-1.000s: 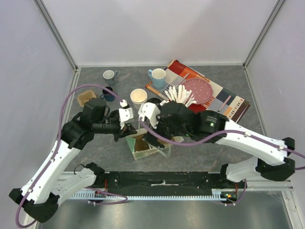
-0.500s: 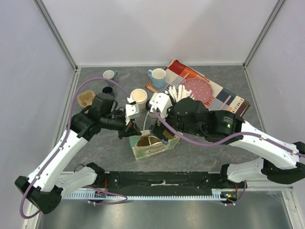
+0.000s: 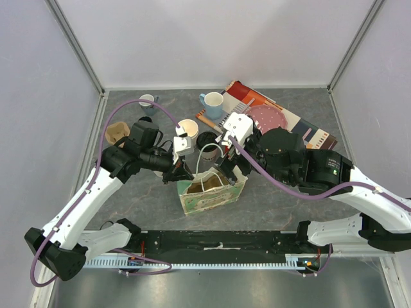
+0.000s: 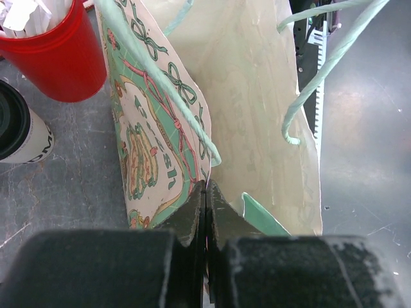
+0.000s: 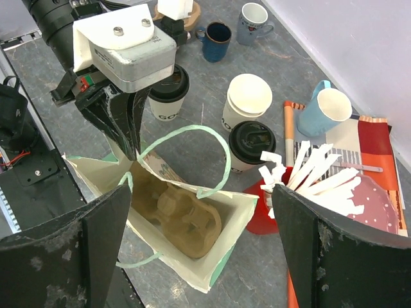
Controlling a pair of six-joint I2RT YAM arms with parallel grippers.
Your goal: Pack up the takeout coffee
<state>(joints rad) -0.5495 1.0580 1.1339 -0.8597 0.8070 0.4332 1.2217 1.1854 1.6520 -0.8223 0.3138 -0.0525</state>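
A patterned paper bag (image 3: pixel 212 194) with mint-green handles stands open on the table, and a brown cardboard cup carrier (image 5: pixel 183 218) lies inside it. My left gripper (image 3: pixel 181 172) is shut on the bag's left rim (image 4: pixel 206 192). Above the bag's right side my right gripper (image 3: pixel 225 168) hangs open and holds nothing (image 5: pixel 199 192). Just behind the bag stands a takeout coffee (image 5: pixel 252 142) with a black lid. A second lidded takeout coffee (image 5: pixel 169 90) is behind my left gripper. A lidless cream paper cup (image 3: pixel 187 130) sits beside them.
A red cup of white stirrers (image 5: pixel 266 215) stands behind the bag's right end. Behind are a light blue mug (image 3: pixel 212 102), a grey-blue mug (image 3: pixel 148 101), a dark blue mug (image 5: pixel 215 42), a brown holder (image 3: pixel 117 131) and a pink plate (image 3: pixel 266 120) on a striped mat.
The bag has been pulled upright and opened, shifting slightly right. My left gripper kept its hold on the rim. My right arm drew back to the right, off the bag.
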